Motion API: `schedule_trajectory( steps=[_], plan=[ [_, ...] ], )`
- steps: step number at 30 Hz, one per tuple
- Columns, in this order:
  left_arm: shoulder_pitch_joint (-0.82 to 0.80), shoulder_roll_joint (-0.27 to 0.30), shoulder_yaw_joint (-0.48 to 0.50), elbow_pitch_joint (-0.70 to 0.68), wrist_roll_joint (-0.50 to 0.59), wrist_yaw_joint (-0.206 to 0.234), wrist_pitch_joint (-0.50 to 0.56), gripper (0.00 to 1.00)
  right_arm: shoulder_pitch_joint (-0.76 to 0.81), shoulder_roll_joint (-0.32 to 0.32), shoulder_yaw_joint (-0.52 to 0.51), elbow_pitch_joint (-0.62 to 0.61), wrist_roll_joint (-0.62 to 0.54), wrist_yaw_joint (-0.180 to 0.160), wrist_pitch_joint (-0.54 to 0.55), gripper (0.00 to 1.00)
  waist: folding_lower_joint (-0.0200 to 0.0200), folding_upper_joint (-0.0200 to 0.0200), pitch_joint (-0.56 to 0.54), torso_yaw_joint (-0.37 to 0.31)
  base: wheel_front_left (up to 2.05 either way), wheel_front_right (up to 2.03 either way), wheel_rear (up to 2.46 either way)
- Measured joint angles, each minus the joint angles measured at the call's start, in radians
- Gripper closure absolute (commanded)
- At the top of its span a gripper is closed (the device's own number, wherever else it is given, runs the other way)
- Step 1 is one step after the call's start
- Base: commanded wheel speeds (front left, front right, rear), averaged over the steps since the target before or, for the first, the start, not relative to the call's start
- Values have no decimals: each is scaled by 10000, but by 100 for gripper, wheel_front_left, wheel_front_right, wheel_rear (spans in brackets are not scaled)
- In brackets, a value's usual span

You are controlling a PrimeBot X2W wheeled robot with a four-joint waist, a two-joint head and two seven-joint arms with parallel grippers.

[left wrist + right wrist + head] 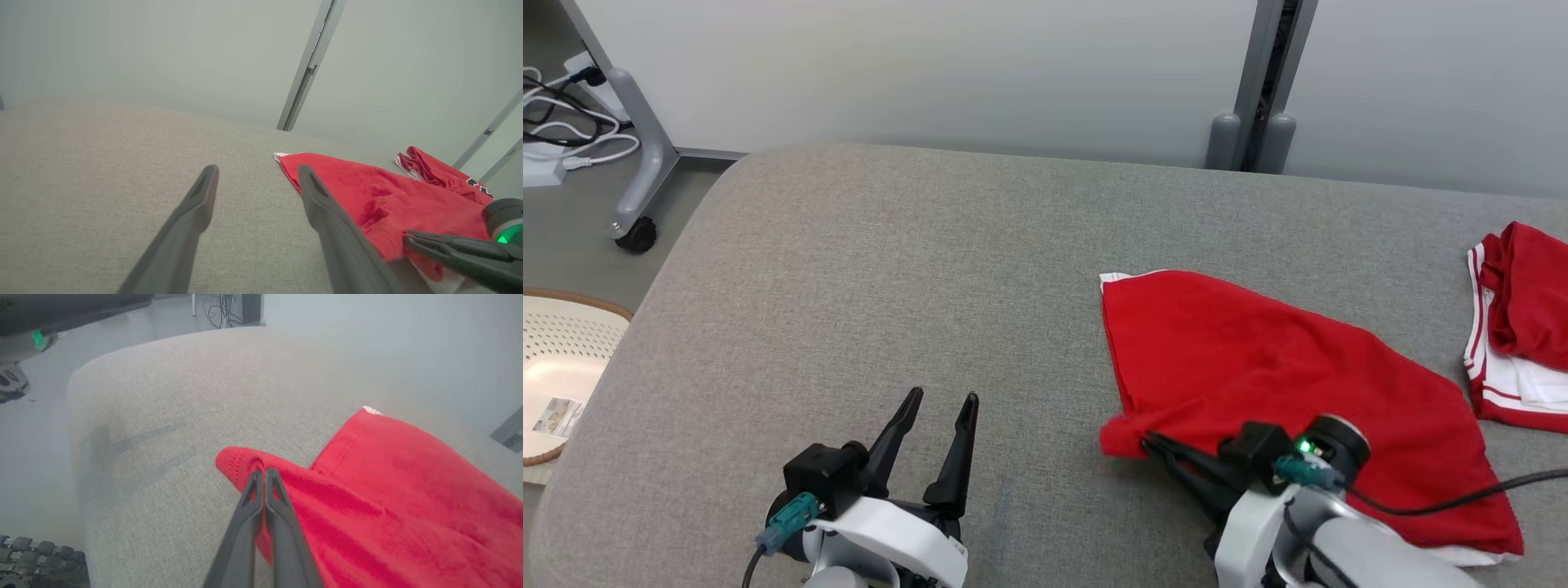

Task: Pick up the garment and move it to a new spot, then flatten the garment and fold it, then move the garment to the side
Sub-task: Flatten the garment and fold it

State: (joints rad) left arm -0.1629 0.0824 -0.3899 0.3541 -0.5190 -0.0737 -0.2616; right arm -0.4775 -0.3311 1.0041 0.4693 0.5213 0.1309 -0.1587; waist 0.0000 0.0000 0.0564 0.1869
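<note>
The garment (1258,359) is lying spread on the right side of the table (890,269), toward the near edge. It's mostly flat, with a few ripples and a white trim peeking out at the far-left corner.

I'm pinching its near-left corner with the right gripper (1150,443). The fingers are pressed tight together on the hem, and the cloth is bunching into a little nub where they bite. I'm going for a corner on purpose: my guess is it'll trail out behind the grip instead of balling up when I haul it to a new spot, and that should make the flattening easier.

The left gripper (943,398) is hovering over the grey surface to the left, well apart from the cloth, with its fingers splayed wide and nothing between them. I reckon it's sitting handy there for taking a second corner.

Over at the far right edge another red piece (1523,318) with white stripes is lying crumpled, just touching mine. I'm reading it as one that isn't in play.

Count:
- two red pieces of cloth
- two grippers, one busy and one free
- one table
- one pale basket (564,335) down on the floor at the left
</note>
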Motion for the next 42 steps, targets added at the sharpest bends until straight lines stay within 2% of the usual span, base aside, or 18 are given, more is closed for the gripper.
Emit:
schedule_trajectory(
  steps=[5, 10, 15, 20, 21, 22, 23, 24, 29, 34, 42],
  plan=[
    [78, 2, -10, 4, 54, 0, 0, 0, -465, -422, 255, -1329, 1287, -2, -284, 100, 0, 0, -6, 47, 0, 0, 0],
    [75, -2, -27, -29, 54, 0, 0, 0, -468, -644, -332, -1896, 4031, -2, -433, 100, 0, 0, 91, 75, 0, 0, 0],
    [8, -23, -21, -58, 56, -6, 0, 0, -742, -1183, -1149, -688, 5415, -2, -502, 100, 0, 0, 283, 126, 0, 0, 0],
    [-109, -38, 12, -69, 56, -44, 0, 0, -1036, -1191, -1371, 1083, 5772, -2, -662, 98, 0, 0, 512, 235, 0, 0, 0],
    [-116, -46, 15, -63, 56, -44, 0, 0, -1125, -1135, -1300, 1344, 5701, -2, -708, 76, 0, 0, 545, 260, 0, 0, 0],
    [-125, -56, 25, -52, 56, -46, 0, 0, -1194, -1043, -1243, 1507, 5695, -2, -750, 65, 0, 0, 575, 281, 0, 0, 0],
    [-149, -65, 33, -40, 56, -48, 0, 0, -1280, -911, -1145, 1668, 5666, -2, -784, 48, 0, 0, 599, 298, 0, 0, 0],
    [-180, -71, 38, -19, 56, -56, 0, 0, -1363, -796, -1007, 1891, 5490, -2, -811, 0, 0, 0, 609, 311, 0, 0, 0],
    [-240, -90, 111, 44, 82, -90, 0, 0, -1575, -420, -963, 2468, 5022, -2, -986, 0, 0, 0, 515, 280, 0, 0, 0],
    [-232, -77, 213, 35, 155, -88, 0, 0, -1415, -541, -2483, 1398, 4084, -2, -1032, 0, 0, 0, 420, 113, 0, 0, 0],
    [-87, -19, 276, -54, 190, -84, -2, 0, 401, -886, -4422, -245, 2539, -2, -1057, 0, 0, 0, 300, -452, 0, 0, 0]
  ],
)
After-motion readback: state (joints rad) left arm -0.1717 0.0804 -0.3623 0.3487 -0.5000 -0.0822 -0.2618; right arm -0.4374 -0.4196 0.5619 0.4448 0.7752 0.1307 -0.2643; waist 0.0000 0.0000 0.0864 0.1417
